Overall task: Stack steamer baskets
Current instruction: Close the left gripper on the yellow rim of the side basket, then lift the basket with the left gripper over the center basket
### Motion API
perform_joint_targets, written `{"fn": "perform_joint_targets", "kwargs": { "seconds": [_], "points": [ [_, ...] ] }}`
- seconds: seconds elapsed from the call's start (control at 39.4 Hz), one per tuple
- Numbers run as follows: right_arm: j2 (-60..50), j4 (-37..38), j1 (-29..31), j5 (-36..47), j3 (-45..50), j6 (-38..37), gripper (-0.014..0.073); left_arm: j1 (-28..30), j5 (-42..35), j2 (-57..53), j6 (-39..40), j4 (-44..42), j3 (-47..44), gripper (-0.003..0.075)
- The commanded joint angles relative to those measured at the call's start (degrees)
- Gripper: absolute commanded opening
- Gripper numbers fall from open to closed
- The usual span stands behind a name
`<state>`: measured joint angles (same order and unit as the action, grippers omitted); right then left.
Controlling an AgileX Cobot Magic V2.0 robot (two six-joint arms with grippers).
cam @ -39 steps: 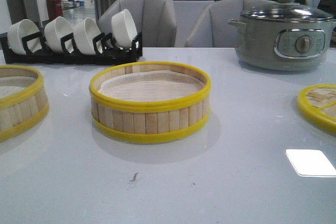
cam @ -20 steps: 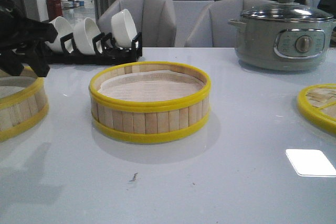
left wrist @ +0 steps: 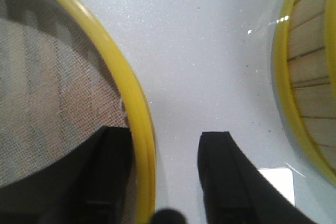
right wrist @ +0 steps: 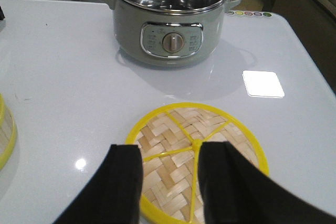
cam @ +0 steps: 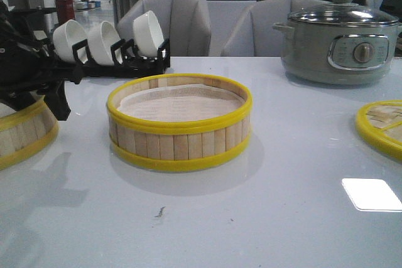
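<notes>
Left tool (left wrist: 163, 177), spread, straddles the left steamer basket's (cam: 25, 131) yellow rim; right tool (right wrist: 168, 182), spread, hovers over the woven lid (right wrist: 178, 135).

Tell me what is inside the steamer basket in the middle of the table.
The middle steamer basket holds only a pale white liner across its floor; no food shows on it. The near wall hides the front strip of the floor, so that part cannot be checked.

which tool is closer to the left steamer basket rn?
Left. The left tool straddles the left steamer basket rim, fingers open. The right tool hovers over the woven lid, far right.
</notes>
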<state>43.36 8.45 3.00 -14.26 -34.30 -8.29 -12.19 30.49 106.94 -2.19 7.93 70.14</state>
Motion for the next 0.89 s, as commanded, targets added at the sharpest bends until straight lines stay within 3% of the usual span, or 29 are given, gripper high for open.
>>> {"fn": "perform_joint_targets", "kwargs": {
  "seconds": [0.0,0.13,0.36,0.58,0.86],
  "points": [
    [0.0,0.6,0.0,4.3,-2.3,0.3,0.0373,-0.2,-2.8,-2.7,0.0,0.4,1.8,0.0268],
    [0.0,0.6,0.0,4.3,-2.3,0.3,0.0373,-0.2,-2.8,-2.7,0.0,0.4,1.8,0.0076],
    [0.0,0.6,0.0,4.3,-2.3,0.3,0.0373,-0.2,-1.3,-3.3,0.2,0.5,4.9,0.0089],
    [0.0,0.6,0.0,4.3,-2.3,0.3,0.0373,-1.6,3.6,-5.1,0.2,2.0,13.9,0.0089],
    [0.0,0.5,0.0,4.3,-2.3,0.3,0.0373,-10.5,10.3,-5.1,0.2,2.1,26.3,0.0089]
  ]
}}
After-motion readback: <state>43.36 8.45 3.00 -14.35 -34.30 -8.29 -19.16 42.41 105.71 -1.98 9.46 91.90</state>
